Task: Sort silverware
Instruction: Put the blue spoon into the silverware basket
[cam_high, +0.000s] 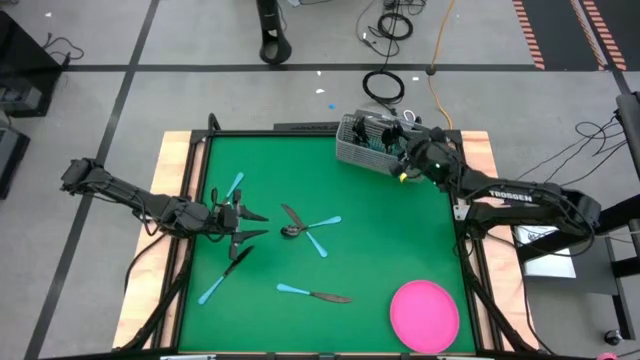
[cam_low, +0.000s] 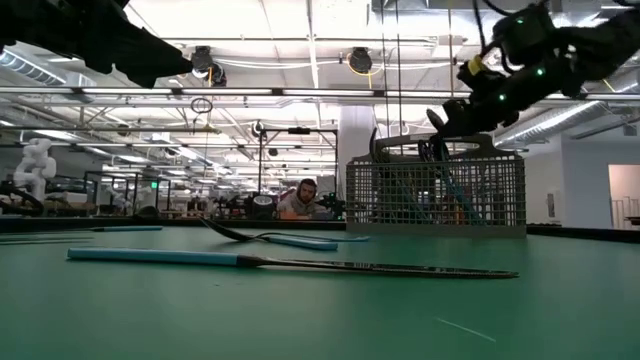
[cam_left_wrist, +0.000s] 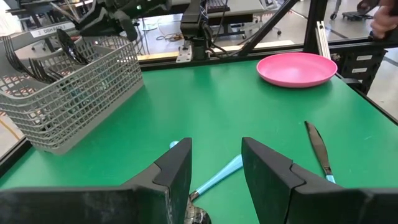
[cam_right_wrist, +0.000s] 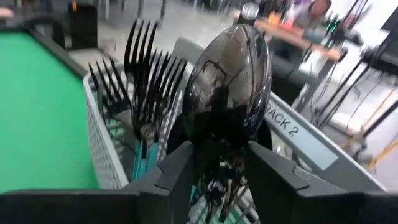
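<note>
My right claw (cam_right_wrist: 217, 165), open around a dark metallic spoon (cam_right_wrist: 230, 81), hangs over the grey wire-mesh caddy (cam_high: 365, 145), while my left claw (cam_high: 250, 225) waits partly open far from it above scattered blue-handled silverware (cam_high: 310, 232).

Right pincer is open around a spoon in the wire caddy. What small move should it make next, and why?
Probably back away. The right pincer is open around a spoon standing bowl up in the grey caddy, where forks already stand upright. The left pincer waits open over the mat.
</note>
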